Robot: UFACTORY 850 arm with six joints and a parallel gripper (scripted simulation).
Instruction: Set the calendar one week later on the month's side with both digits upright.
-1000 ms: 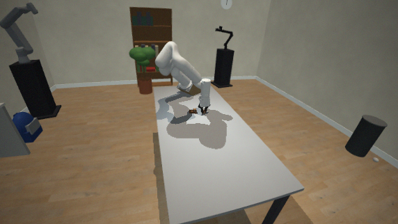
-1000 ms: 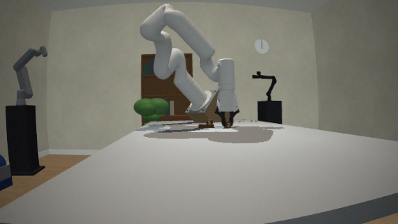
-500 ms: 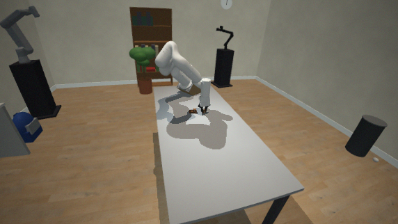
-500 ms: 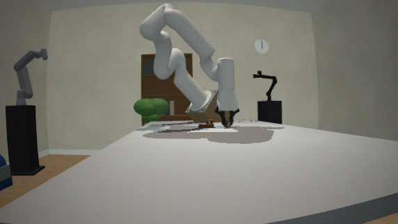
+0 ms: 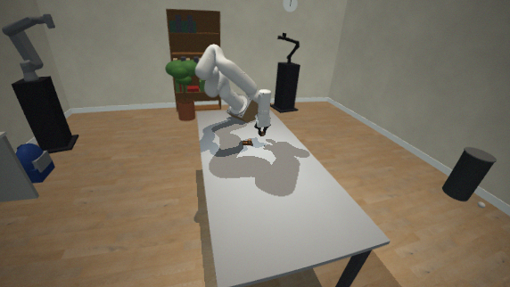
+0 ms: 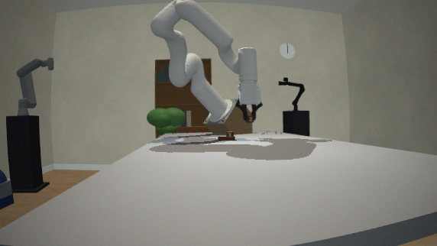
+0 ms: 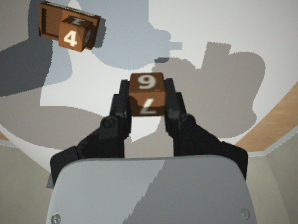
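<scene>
1 white table [image 5: 285, 214], wood floor [image 5: 111, 178], bookshelf [image 5: 170, 27], wall clock [image 6: 287, 50]

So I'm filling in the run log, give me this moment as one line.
end effector: shut on cube | cube: lifted above table | tray: on table, holds other cube
</scene>
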